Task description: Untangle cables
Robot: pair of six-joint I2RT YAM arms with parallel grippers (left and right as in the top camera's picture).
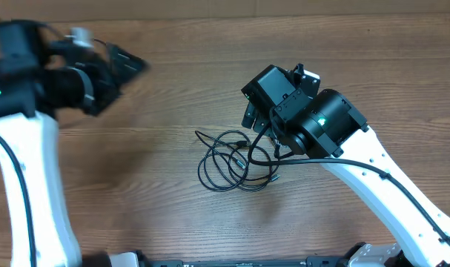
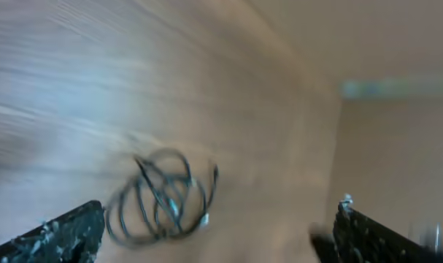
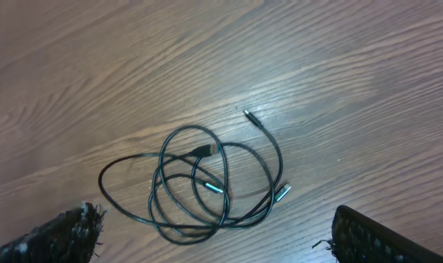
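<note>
Cables (image 1: 236, 159) overhead: lying in a loose tangle on the table (image 1: 158, 215), just beside the right gripper (image 1: 253, 115) and well apart from the left gripper (image 1: 130, 64), which is showing blurred.
Cables left wrist: appearing smeared ahead of wide-spread fingers (image 2: 68, 234) gripping nothing; plugs are hard to make out.
Cables right wrist: lying sharp ahead of wide-open, empty jaws; the fingers are running off the lower edge.

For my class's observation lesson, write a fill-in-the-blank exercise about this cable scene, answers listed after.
1. The cables lie on a ___ table.
2. Their cords are ___ in colour.
3. The right gripper stands ___.
4. The left gripper holds ___.
Missing words: wooden; black; open; nothing.
</note>
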